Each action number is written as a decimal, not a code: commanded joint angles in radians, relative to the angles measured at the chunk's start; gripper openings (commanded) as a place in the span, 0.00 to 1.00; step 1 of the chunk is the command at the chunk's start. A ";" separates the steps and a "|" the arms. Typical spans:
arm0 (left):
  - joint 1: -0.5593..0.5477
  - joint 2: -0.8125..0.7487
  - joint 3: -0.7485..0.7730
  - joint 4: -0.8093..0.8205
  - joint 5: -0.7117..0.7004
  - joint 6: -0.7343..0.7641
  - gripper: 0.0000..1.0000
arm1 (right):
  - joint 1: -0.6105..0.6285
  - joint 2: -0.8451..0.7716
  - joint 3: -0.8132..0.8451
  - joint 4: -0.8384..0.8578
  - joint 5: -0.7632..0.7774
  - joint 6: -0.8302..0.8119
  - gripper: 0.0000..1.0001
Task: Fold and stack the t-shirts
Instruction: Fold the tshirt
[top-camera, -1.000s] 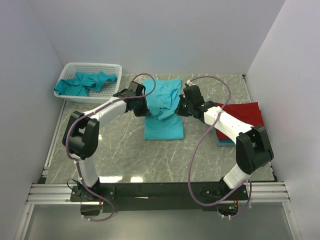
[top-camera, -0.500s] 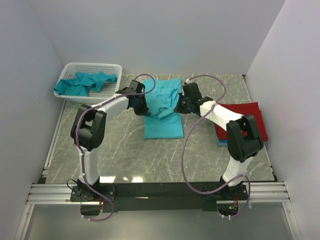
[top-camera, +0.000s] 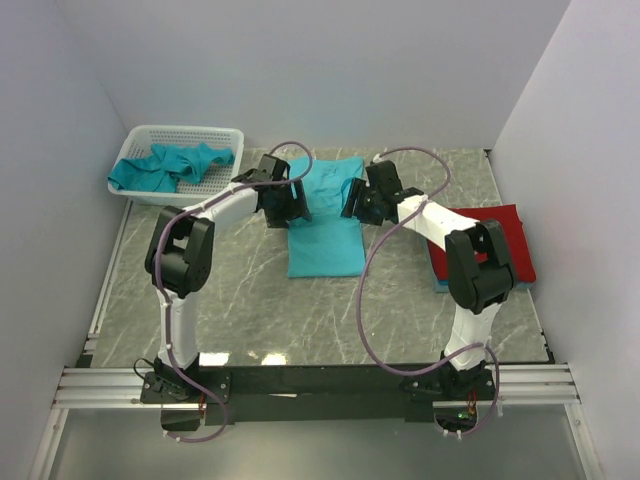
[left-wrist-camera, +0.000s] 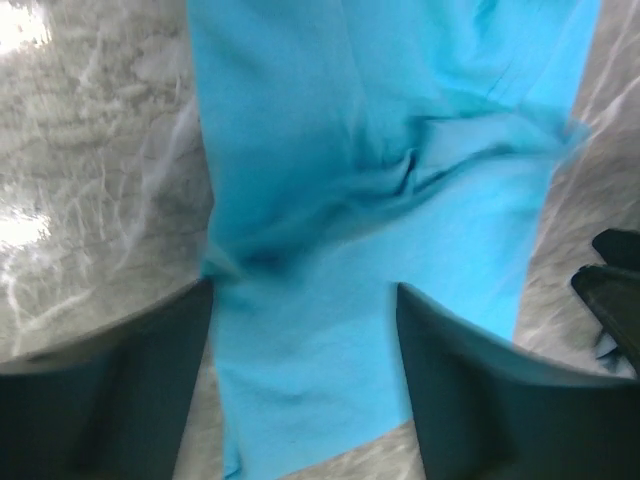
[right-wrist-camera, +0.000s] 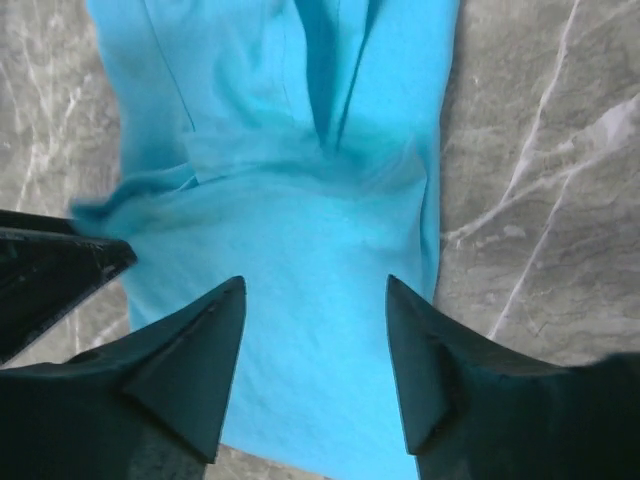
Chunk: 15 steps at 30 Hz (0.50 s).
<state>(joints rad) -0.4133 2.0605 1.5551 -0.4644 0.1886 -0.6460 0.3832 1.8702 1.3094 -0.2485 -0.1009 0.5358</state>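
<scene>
- Across the lower two thirds of the top view runs a grey, marble-veined table (top-camera: 250, 310), with plain white walls (top-camera: 300, 70) at the back and on both sides.
- A metal rail (top-camera: 320, 380) at the bottom edge carries the two arm bases.
- At upper left stands a white mesh basket (top-camera: 150, 132), with crumpled teal shirts (top-camera: 165, 168) piled inside it.
- At the right edge of the table a folded red shirt (top-camera: 500, 225) lies on top of a blue shirt (top-camera: 440, 283), of which only a thin edge shows.
- A teal t-shirt (top-camera: 325, 235) lies flat on the table just above the middle of the frame.
- It forms a narrow strip, its long axis running straight from the back wall toward the rail.
- Its upper half is rumpled, with a crease across it; its lower half is smooth. Which end is the neck I cannot tell.
- The left gripper (top-camera: 285, 205) hangs over the strip's left edge. In its wrist view (left-wrist-camera: 300, 390) the fingers stand wide apart with nothing pinched, and the cloth lies spread beneath them.
- The right gripper (top-camera: 360, 205) hangs over the right edge, opposite the other. Its wrist view (right-wrist-camera: 315, 370) shows the fingers likewise spread wide and holding nothing, the teal cloth below.
</scene>
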 joint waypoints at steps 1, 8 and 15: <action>0.005 -0.063 0.033 0.021 0.025 0.012 0.82 | -0.007 -0.034 0.041 0.008 0.001 0.000 0.67; 0.004 -0.194 -0.105 0.070 0.038 -0.015 0.99 | -0.004 -0.164 -0.090 0.048 -0.043 0.010 0.73; -0.015 -0.345 -0.329 0.144 0.061 -0.067 0.99 | 0.003 -0.350 -0.316 0.071 -0.057 0.029 0.74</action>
<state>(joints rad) -0.4129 1.7859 1.2984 -0.3767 0.2283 -0.6785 0.3817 1.6001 1.0569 -0.2142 -0.1444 0.5533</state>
